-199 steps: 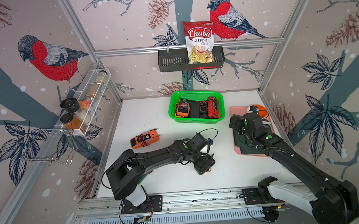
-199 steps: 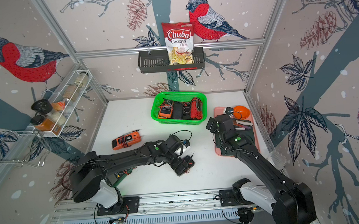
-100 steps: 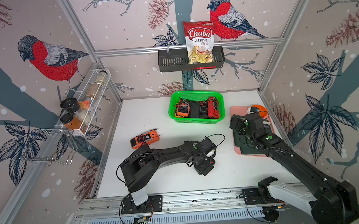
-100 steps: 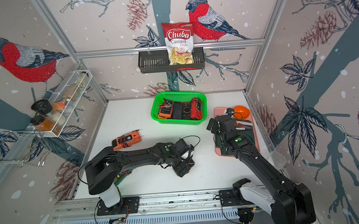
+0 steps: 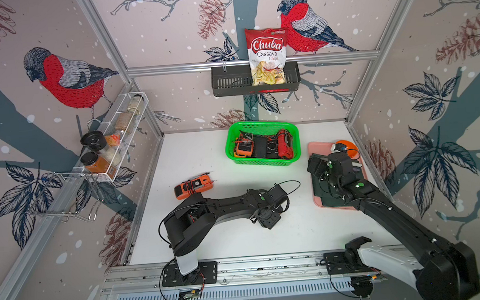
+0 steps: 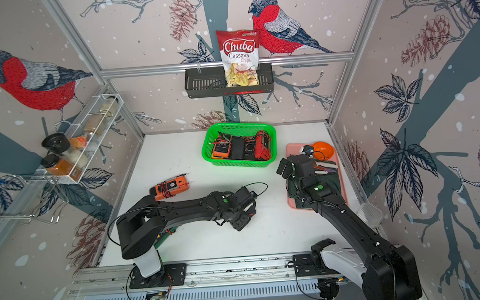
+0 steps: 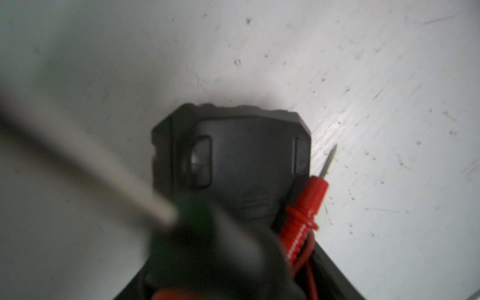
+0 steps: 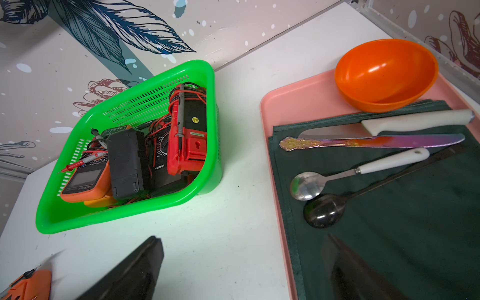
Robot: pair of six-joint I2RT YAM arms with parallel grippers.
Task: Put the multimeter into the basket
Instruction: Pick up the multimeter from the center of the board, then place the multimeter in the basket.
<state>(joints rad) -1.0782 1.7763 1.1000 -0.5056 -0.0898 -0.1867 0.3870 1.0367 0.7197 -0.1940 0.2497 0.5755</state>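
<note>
Noting the left fingers [image 7: 340, 283] reaching down on either side of a black multimeter [image 7: 241, 161] lying low on the counter [image 5: 204, 153], with a red probe [image 7: 309, 205] tucked along one flank. Not managing to tell from the wrist view whether clamping or merely flanking it. Reading its long axis as running out in line with the fingers, away from the wrist. Placing the green basket [image 5: 262, 164] beyond it toward the back wall, well apart, already holding several meters. Finding the right fingers [image 8: 135, 270] spread wide and empty, hovering at the pink tray [image 5: 316, 149] edge near the basket: closer to the basket, but not on the meter. Judging the carry as falling to the left arm: lifting, then travelling away from the base rail. Logging an orange multimeter [image 5: 193, 185] lying apart on the counter, toward the left wall.
</note>
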